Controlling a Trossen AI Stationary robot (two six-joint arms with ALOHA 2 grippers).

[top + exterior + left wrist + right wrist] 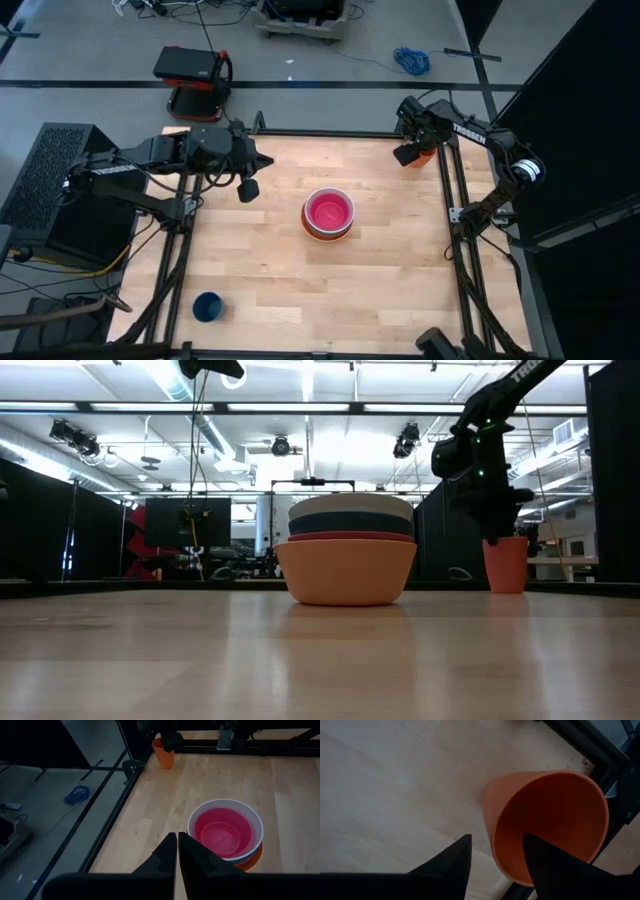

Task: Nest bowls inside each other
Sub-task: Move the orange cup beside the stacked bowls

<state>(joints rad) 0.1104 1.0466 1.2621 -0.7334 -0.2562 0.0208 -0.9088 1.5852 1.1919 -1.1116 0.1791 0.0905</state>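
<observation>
The bowls stand nested in one stack at the table's middle. In the low view the orange bowl is at the bottom, with red, teal-blue and white rims above it. The pink bowl lies inside the white one. A small orange cup stands upright at the far right corner. My right gripper is open above it, pointing down, one finger inside the cup and one outside. My left gripper hangs shut over the table's far left, above the wood. My right gripper comes from above with the cup's wall between its two fingers, one finger inside the cup and the other outside. Whether either finger touches the wall, I cannot tell. The cup stands upright on the table.
A small dark blue cup stands near the table's front left corner. The black frame rail runs close beside the orange cup on the right. Bare wood lies all around the stack.
</observation>
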